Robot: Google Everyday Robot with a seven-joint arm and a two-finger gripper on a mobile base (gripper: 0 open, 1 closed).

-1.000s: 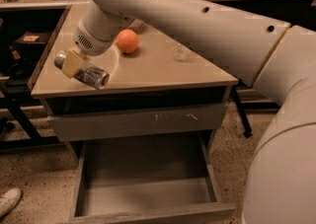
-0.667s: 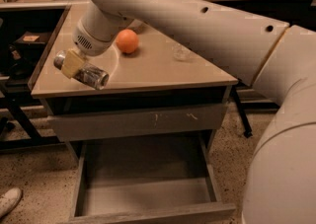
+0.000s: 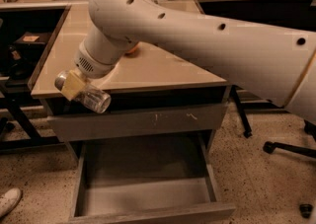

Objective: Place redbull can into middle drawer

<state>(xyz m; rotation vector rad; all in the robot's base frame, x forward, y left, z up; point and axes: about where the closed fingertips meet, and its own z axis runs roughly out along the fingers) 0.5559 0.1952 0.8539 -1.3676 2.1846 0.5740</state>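
My gripper [image 3: 74,86] is shut on the redbull can [image 3: 95,99], a slim silvery can held sideways with one shiny end pointing down to the right. It hangs at the front left edge of the table top [image 3: 163,70], just in front of it. The middle drawer [image 3: 143,196] stands pulled open below and to the right of the can, and its flat grey bottom is bare. My big white arm [image 3: 197,35] crosses the table from the right.
A closed grey drawer front with small pale scratch marks [image 3: 143,122] sits between the table top and the open drawer. An orange [image 3: 132,50] peeks out behind my arm. Chair legs [image 3: 276,146] stand on the floor at the right, a shoe [image 3: 7,201] at the lower left.
My gripper has carried the can from over the left part of the table top forward and down to the table's front edge. The arm now hides most of the orange.
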